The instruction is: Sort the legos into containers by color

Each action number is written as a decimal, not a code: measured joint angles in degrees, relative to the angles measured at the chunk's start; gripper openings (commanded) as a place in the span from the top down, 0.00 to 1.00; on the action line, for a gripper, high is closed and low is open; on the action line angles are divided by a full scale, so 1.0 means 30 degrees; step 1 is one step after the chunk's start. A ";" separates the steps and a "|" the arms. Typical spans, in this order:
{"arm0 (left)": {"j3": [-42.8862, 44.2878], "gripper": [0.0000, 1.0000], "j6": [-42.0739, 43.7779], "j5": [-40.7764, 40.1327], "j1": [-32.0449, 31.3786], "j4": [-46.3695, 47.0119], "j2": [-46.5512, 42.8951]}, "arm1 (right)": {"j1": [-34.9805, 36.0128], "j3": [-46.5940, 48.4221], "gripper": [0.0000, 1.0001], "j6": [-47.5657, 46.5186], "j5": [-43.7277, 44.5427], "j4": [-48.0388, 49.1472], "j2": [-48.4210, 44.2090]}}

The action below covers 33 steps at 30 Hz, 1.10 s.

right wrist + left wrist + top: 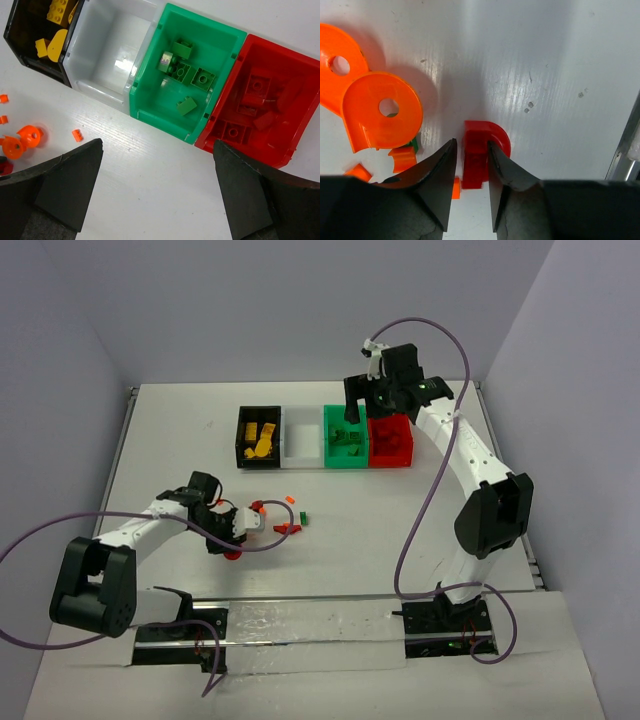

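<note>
My left gripper (472,141) is low over the table, its jaws narrowly apart on either side of a red rounded lego (476,165). The right finger touches it; a thin gap shows at the left finger. In the top view this gripper (238,530) is at the left front. My right gripper (157,144) is wide open and empty, above the green bin (165,117) and red bin (235,145). The white bin (80,70) is empty. The black bin (20,40) holds yellow legos. The green and red bins hold legos of their own colour.
Two orange round pieces (380,112) and small orange bits (402,157) lie just behind my left gripper. Small orange (291,499), green (303,517) and red (285,529) legos lie to its right. The four bins stand in a row at the back.
</note>
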 measured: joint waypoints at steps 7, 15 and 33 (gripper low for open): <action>0.0180 0.88 0.0047 -0.0163 -0.0275 -0.0687 -0.0188 | -0.0006 -0.0033 0.03 -0.0005 -0.0078 -0.0017 -0.0007; 0.4001 1.00 -0.1408 0.1060 -0.2327 -0.3467 -0.1586 | -0.0577 -0.0551 0.03 0.0007 -0.0521 -0.0036 -0.0574; 2.1378 1.00 -1.6280 -0.4948 -0.9655 0.6242 1.1658 | -0.9370 -0.5015 0.00 0.0197 -0.3184 0.0276 -0.5423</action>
